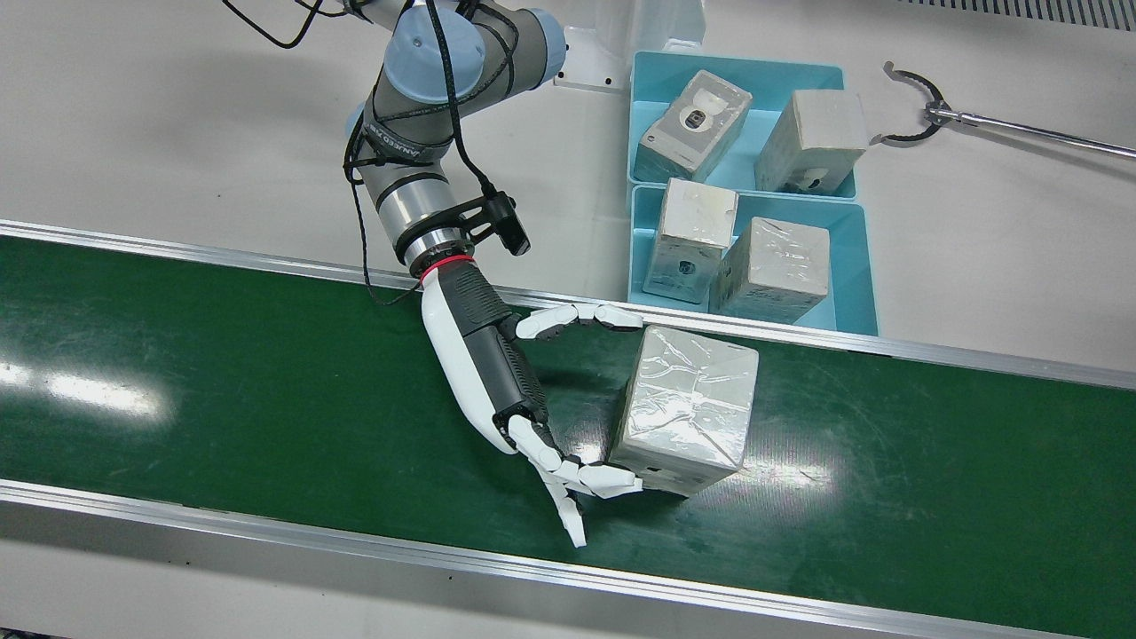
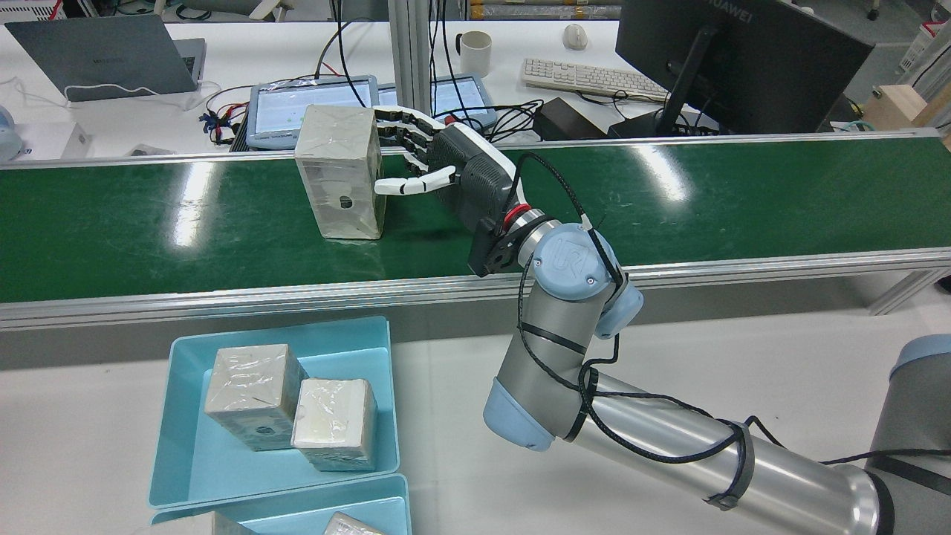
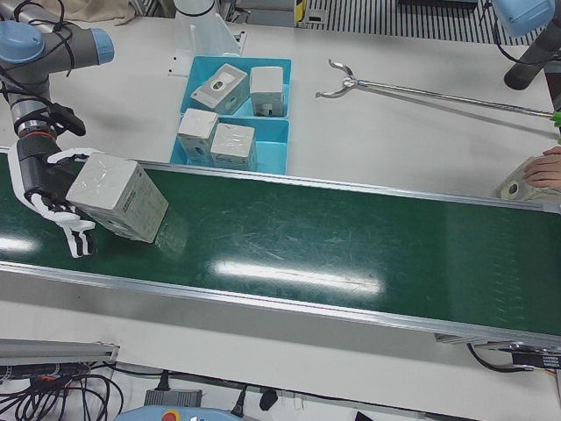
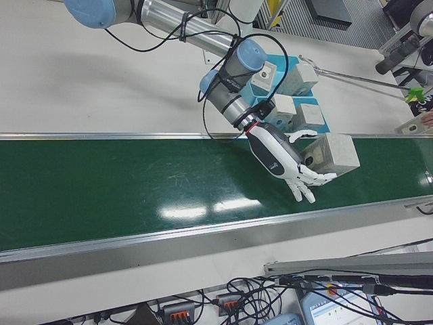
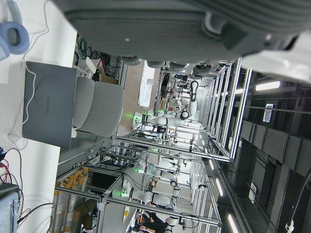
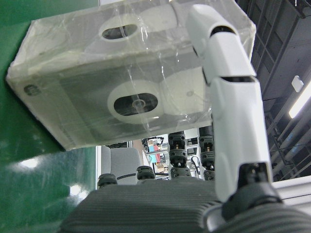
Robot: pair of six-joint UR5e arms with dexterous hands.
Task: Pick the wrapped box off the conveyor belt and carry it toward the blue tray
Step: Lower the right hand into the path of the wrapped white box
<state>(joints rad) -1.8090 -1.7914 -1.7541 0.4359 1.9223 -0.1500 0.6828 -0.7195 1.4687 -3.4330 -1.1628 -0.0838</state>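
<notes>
Box (image 1: 686, 408) sits on the green belt (image 1: 222, 382), right hand (image 1: 497, 373) wrapped around its left side as seen from the front. Thumb reaches along the far top edge, the other fingers (image 1: 603, 479) curl against the near lower edge, so the box is bracketed from two opposite sides. Looks like a pinch being set up across its width; the shiny wrap probably slips, which would explain the wide span.

Fingers spread and touching the box. Rear view shows thumb on the tray-side face and fingers at the far one. Whether it's clamped on the box, and how firm, I can't tell. Left-front view doesn't settle whether the bottom edge is off the belt, so I can't tell if the lift has begun.

Blue tray (image 1: 852, 293) lies just past the far belt rail, to the right of the hand, two other boxes (image 1: 772, 271) already inside and leaning on each other. Second tray (image 1: 648, 89) behind it holds two more. Free space in the nearer tray is tight.

Left hand: only its own camera shows a sliver of dark palm, fingers only faintly in view, but they are open.

Reacher stick (image 1: 923, 111) lies on the desk (image 1: 177, 124) to the right, well clear.
</notes>
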